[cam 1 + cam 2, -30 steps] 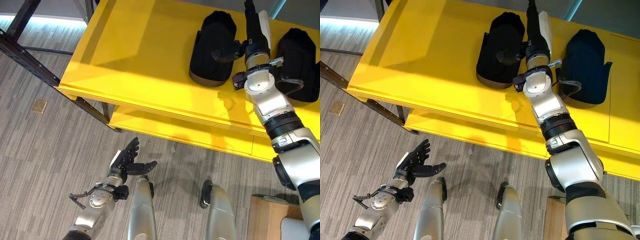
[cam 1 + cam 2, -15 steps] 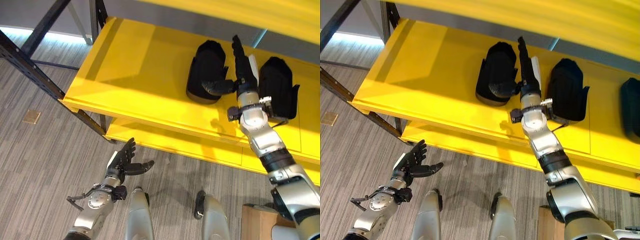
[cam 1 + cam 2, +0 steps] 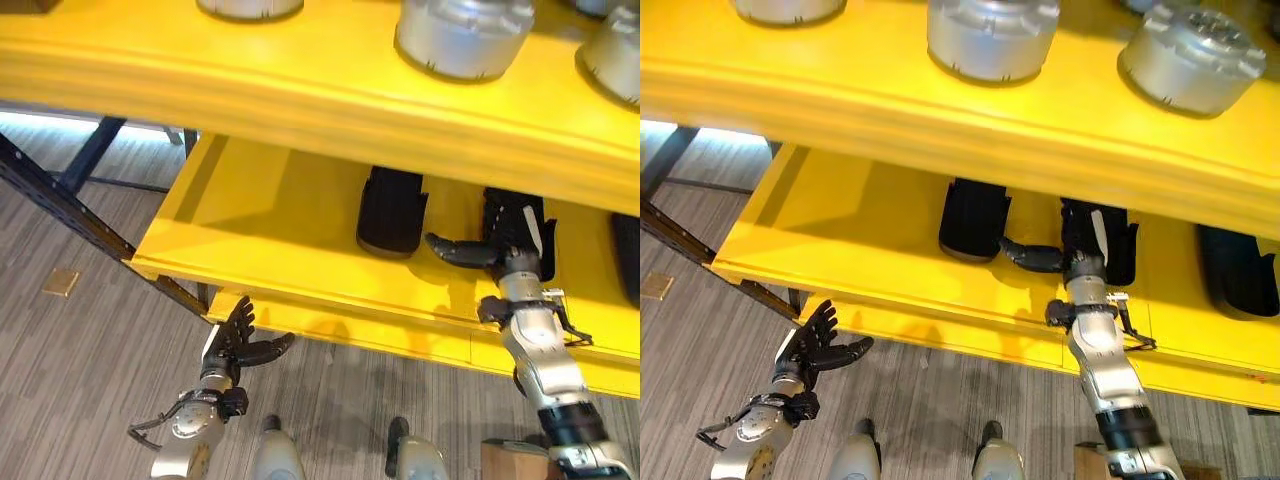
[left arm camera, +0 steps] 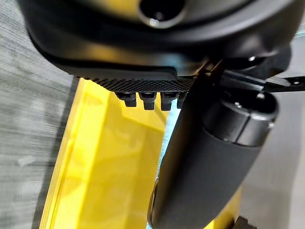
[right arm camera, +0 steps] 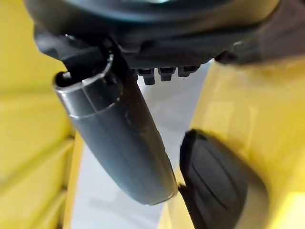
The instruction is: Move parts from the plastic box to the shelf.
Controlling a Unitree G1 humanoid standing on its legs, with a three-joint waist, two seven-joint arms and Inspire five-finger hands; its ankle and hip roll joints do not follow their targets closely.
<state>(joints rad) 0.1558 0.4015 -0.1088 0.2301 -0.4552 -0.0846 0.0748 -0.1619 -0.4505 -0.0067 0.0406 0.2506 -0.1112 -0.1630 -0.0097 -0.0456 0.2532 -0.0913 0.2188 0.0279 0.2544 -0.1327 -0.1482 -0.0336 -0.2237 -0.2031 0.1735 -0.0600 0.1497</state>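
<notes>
Two black parts stand on the lower yellow shelf (image 3: pixel 265 225): one (image 3: pixel 392 208) at the middle, one (image 3: pixel 522 222) right of it. A third black part (image 3: pixel 1238 272) lies further right. My right hand (image 3: pixel 510 258) is open in front of the second part, its fingers straight up against it and its thumb (image 3: pixel 455 250) pointing left, clear of the middle part. It holds nothing. In the right wrist view a black part (image 5: pixel 214 188) shows past the thumb (image 5: pixel 119 138). My left hand (image 3: pixel 235 342) hangs open and empty low over the floor, below the shelf's front edge.
An upper yellow shelf (image 3: pixel 300 95) overhangs the lower one and carries silver-grey round parts (image 3: pixel 462 35) in a row. A dark steel shelf post (image 3: pixel 60 190) slants at the left. A small tan tile (image 3: pixel 62 283) lies on the grey floor.
The whole view has swung upward, bringing the upper shelf and its silver parts into sight. My right hand has drawn back from between the black parts towards the shelf's front. The left hand stays open.
</notes>
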